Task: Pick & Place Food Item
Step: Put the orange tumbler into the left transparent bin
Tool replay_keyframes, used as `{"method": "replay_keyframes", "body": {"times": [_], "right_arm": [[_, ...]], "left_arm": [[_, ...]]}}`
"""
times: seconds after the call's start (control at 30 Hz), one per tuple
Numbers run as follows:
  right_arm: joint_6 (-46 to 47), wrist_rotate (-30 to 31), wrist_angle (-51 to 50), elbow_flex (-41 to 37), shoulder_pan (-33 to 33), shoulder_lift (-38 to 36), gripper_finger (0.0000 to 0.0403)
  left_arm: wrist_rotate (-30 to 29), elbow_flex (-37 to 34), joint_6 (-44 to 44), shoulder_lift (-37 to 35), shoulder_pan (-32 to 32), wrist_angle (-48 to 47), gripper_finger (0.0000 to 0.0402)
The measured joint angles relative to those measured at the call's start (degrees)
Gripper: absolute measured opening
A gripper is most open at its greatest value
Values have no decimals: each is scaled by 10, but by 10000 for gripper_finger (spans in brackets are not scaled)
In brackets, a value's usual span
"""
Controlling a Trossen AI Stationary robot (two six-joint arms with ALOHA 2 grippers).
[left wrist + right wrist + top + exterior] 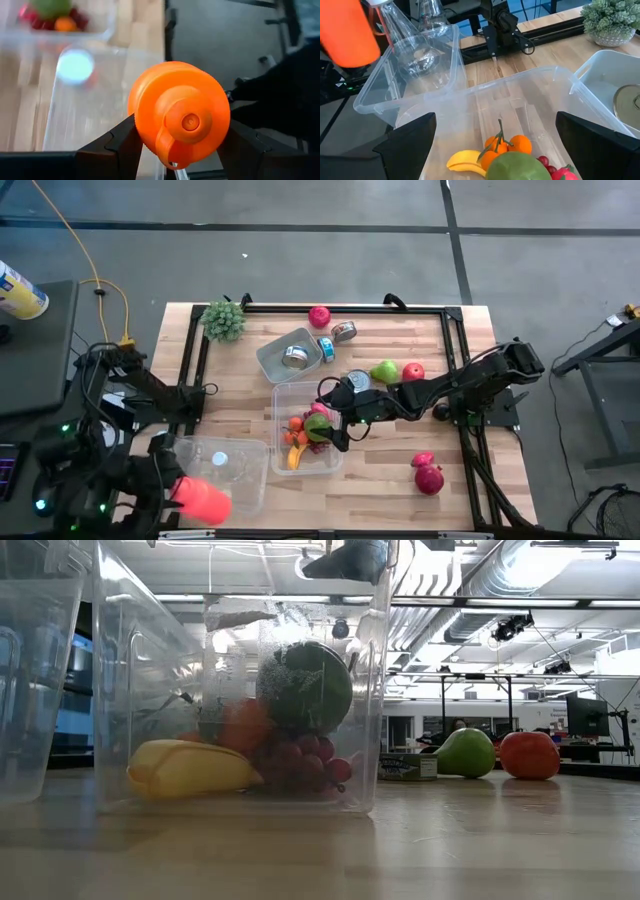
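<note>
An orange bottle (202, 501) is in my left gripper (180, 127), at the table's near left corner. It is held up above an open clear bin (225, 470). My right gripper (335, 428) hangs open over a second clear bin (283, 395) at mid-table. That bin holds a banana (465, 161), oranges (507, 146), a green fruit (520, 167) and grapes (300, 760). Nothing lies between its fingers (405, 145). The same gripper (350, 560) shows above the bin in the low view. My left gripper pinches the orange bottle (142, 112) between its two fingers (122, 145), one on each side. The fingers come slanting down from the table's near left. The cap end is held high and the orange body stays above the bin.
A grey tray (275, 358) with a can stands behind the fruit bin, with two cans (344, 331) and a red apple (319, 316) beside it. A green pear (384, 371) and red fruit (412, 372) lie right of it, more red fruit (428, 476) near right, a plant (224, 320) far left.
</note>
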Motion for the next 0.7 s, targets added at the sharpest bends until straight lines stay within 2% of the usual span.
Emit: {"method": "replay_keyframes", "body": {"times": [0.13,0.47,0.7], "right_arm": [[0,0,-1,0,0,0,400],[0,1,-1,0,7,0,400],[0,1,-1,0,19,0,400]], "left_arm": [[-1,0,-43,9,-9,-11,204],[13,-1,-36,10,-9,-12,204],[18,-7,5,10,-5,-11,204]]}}
